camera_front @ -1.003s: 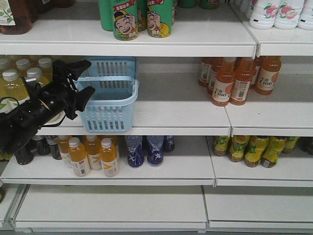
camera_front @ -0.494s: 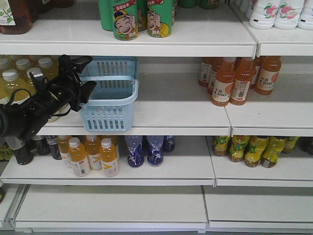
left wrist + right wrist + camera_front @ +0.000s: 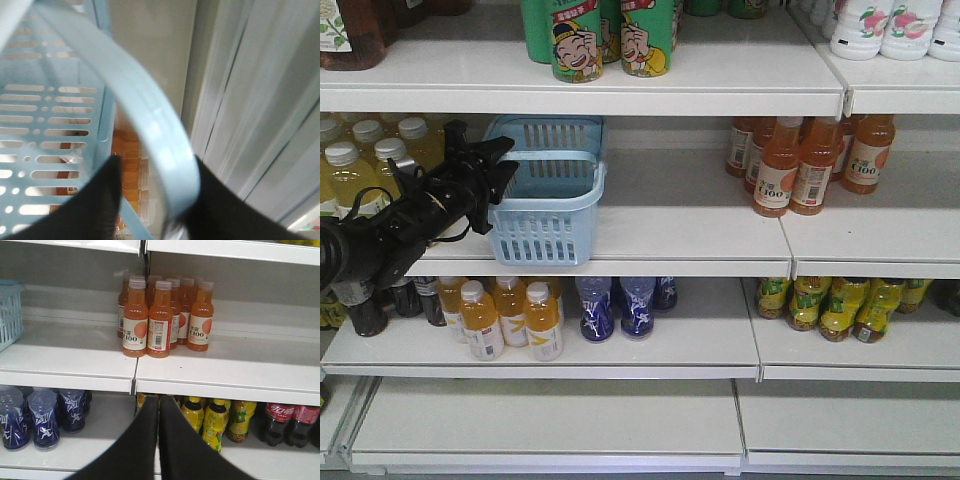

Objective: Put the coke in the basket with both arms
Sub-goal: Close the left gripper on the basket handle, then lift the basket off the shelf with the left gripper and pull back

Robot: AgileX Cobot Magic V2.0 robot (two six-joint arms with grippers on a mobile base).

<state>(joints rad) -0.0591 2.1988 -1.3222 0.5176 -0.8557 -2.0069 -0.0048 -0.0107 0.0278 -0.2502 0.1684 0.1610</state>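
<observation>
Closing in since a second ago, the left arm is now closing its pincer around the left end of the basket's handle. Its fingers are standing narrower than they did then, and the basket is sitting a touch further right on the shelf.

In the left wrist view the basket's handle is running between the two black fingers. One finger is lying against the handle, while a sliver of gap is showing on the other side. I cannot tell whether the pincer is truly clamping the handle.

The basket is standing upright, with its slotted walls facing the front. Pale yellow bottles are crowding the shelf to the basket's left, behind the arm. Orange drink bottles are grouped well to the right of the basket on the same level. Green cans are standing one shelf above the basket, and blue bottles are sitting just below it.

The right pincer is showing only in its own wrist view, with its fingers pressed together and nothing between them. It is hanging to the right of the basket, whose edge is peeking in at the left of that view. The coke bottles are waiting one shelf below the basket's level, far to its right and under the orange drinks.
</observation>
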